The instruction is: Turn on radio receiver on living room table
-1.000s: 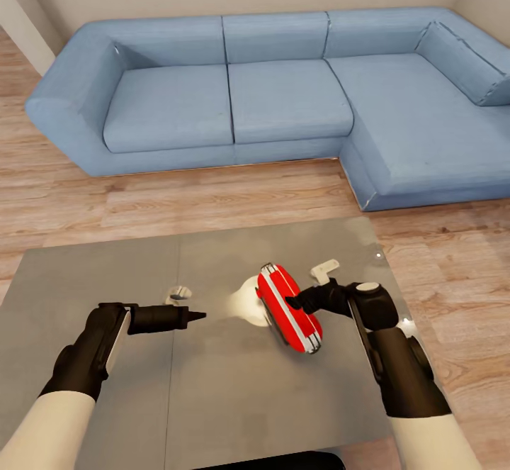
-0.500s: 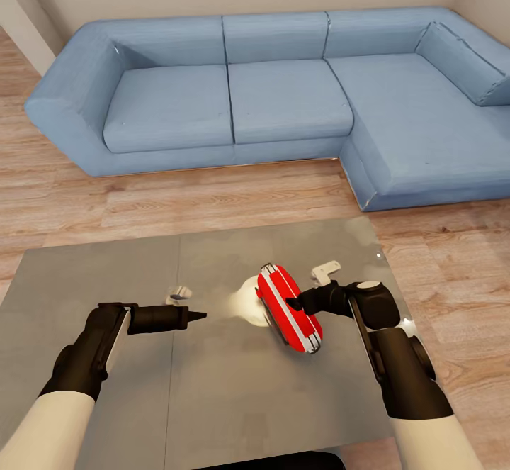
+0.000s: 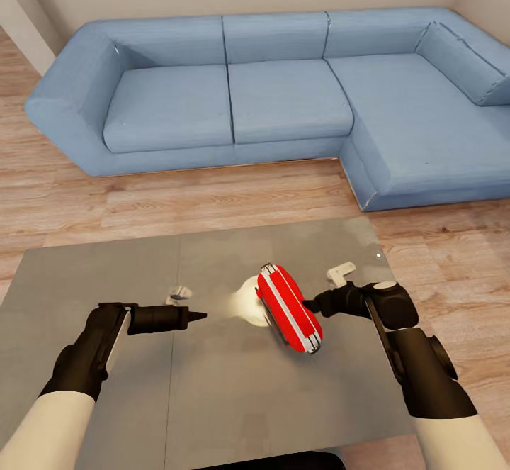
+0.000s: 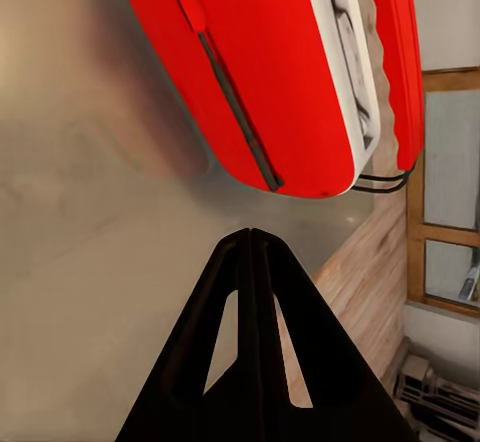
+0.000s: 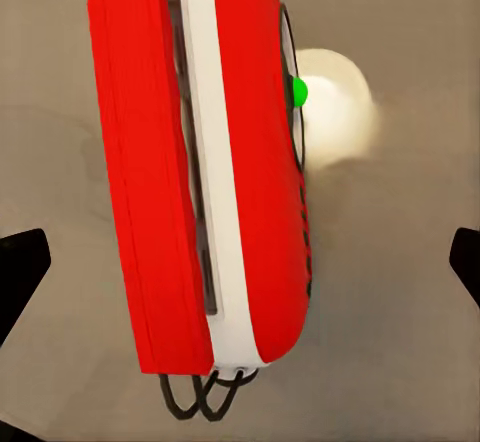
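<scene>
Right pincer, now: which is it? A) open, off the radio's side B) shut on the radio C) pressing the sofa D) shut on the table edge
A: in the right wrist view the fingertips sit wide apart at the picture's edges, and in the head view the right pincer sits beside the radio, gripping nothing.

Worktop (image 3: 106,385): low, rect., glossy grey, w/ a faint seam running front to back left of centre. It stands on a light wood floor (image 3: 212,200). One item on it, right of centre: the radio (image 3: 288,307), red w/ white stripes, long axis diagonal, thin wire handle at one end. Bright pale glare on the worktop just beside the radio. Small green dot shows on the radio's side in right wrist view.
</scene>
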You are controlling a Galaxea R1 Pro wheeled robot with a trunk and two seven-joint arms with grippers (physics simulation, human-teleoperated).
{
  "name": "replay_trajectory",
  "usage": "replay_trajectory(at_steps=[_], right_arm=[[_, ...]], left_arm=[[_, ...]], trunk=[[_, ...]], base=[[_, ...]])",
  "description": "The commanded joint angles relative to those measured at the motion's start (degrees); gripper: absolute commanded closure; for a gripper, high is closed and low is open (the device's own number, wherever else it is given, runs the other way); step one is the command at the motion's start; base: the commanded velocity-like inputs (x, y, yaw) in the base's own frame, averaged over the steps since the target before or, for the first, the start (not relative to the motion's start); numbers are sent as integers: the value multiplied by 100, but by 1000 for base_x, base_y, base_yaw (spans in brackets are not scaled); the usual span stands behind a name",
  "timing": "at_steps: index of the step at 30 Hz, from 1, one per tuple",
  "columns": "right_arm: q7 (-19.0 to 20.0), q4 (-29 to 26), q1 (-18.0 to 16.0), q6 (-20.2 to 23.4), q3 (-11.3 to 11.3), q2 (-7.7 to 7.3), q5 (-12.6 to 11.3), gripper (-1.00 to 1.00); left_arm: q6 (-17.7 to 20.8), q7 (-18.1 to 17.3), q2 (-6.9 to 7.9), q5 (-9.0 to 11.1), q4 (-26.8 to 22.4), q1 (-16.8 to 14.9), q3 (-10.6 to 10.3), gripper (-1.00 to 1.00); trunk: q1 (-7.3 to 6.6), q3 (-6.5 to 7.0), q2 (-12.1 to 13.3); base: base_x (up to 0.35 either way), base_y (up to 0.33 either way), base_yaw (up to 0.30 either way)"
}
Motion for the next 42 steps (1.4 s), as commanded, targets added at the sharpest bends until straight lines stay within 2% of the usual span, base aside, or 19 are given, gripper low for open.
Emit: replay_trajectory(at_steps=[1,11,23,42], right_arm=[[9,5,0,0,-1,-6,-4,-100],[37,55,0,0,-2,-17,-1,-100],[-31,65,0,0,-2,-13,36,-100],[-56,82,0,0,-2,3,68,-100]], left_arm=[[0,1,0,-1,1,0,0,100],[0,3,0,-12,7,0,0,100],[0,8,2,-19,2,0,-1,100],[0,11,0,-19,7,0,-1,100]], trunk=[[0,0,0],[0,0,0],[0,1,0],[0,69,0]], base=[[0,0,0],[-30,0,0],[-308,0,-1],[-14,0,-91]])
